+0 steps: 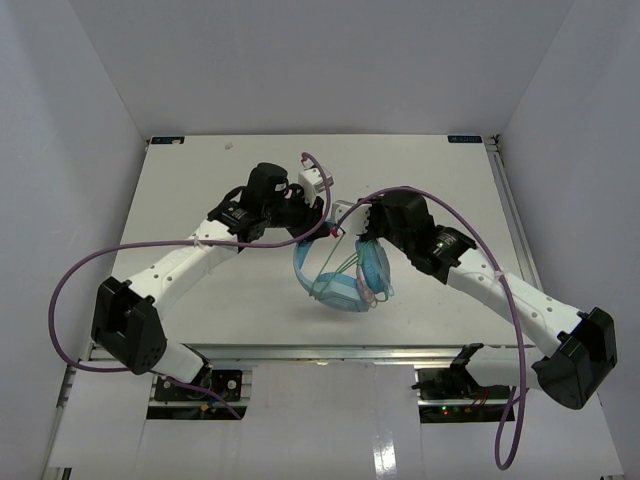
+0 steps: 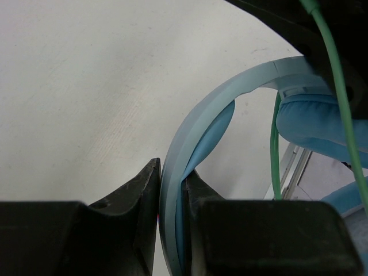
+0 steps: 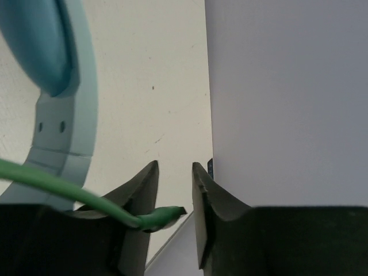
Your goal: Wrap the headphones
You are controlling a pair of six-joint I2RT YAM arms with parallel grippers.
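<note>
Headphones (image 1: 345,280) are mid-table (image 1: 200,170). My L gripper (image 2: 171,168), at their 11 o'clock, is clamped tight on the headband (image 2: 230,98). R gripper (image 3: 174,168) is at their 1 o'clock, jaws apart w/ a gap. Green cable (image 3: 86,198) tip rests against one finger, not pinched.

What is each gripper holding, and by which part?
Left gripper clamps the headphones by the headband. Right gripper open, cable tip between its fingers, not pinched.
</note>
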